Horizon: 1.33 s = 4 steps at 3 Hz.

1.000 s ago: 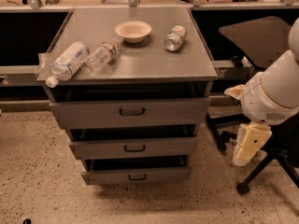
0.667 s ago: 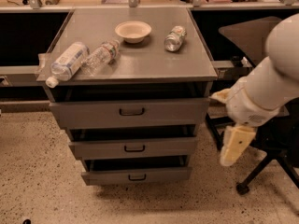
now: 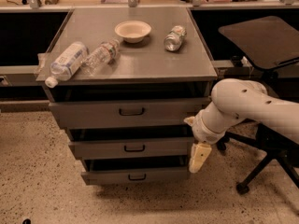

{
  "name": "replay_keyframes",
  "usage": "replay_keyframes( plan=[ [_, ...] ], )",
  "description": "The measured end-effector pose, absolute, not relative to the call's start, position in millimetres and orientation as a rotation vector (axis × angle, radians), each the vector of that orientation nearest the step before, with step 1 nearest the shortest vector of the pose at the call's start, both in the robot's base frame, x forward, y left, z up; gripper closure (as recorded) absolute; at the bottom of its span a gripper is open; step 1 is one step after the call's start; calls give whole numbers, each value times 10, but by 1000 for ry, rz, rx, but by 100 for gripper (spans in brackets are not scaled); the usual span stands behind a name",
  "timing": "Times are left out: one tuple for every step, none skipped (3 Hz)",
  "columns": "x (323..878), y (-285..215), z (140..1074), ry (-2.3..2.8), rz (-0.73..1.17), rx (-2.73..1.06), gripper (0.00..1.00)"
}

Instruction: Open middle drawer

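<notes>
A grey metal cabinet has three stacked drawers. The middle drawer has a small black loop handle centred on its front and looks pushed in. The top drawer is the widest and the bottom drawer the narrowest. My white arm comes in from the right. My gripper hangs pointing downward at the right edge of the middle and bottom drawer fronts, well to the right of the handle.
On the cabinet top lie two plastic bottles, a tan bowl and a can. A black office chair stands at the right behind my arm. Speckled floor lies in front.
My arm has swung leftward and lower, bringing the gripper from beside the chair to the right edge of the drawer fronts. The drawers have not moved.
</notes>
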<state>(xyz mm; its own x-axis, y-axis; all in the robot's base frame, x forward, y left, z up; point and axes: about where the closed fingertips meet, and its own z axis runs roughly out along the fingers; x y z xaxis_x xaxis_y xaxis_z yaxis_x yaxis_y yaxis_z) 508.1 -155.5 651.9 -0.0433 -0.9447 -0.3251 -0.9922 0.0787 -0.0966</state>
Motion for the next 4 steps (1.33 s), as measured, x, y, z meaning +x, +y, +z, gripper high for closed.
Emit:
replay_keyframes(
  plan=[
    [5113, -1601, 6342, 2036, 242, -1944, 0],
    [5073, -1551, 6333, 2048, 226, -1978, 0],
    [5103, -1440, 5890, 2016, 185, -2098, 0],
    [5270, -1409, 4999, 1971, 180, -2174, 0]
  ],
)
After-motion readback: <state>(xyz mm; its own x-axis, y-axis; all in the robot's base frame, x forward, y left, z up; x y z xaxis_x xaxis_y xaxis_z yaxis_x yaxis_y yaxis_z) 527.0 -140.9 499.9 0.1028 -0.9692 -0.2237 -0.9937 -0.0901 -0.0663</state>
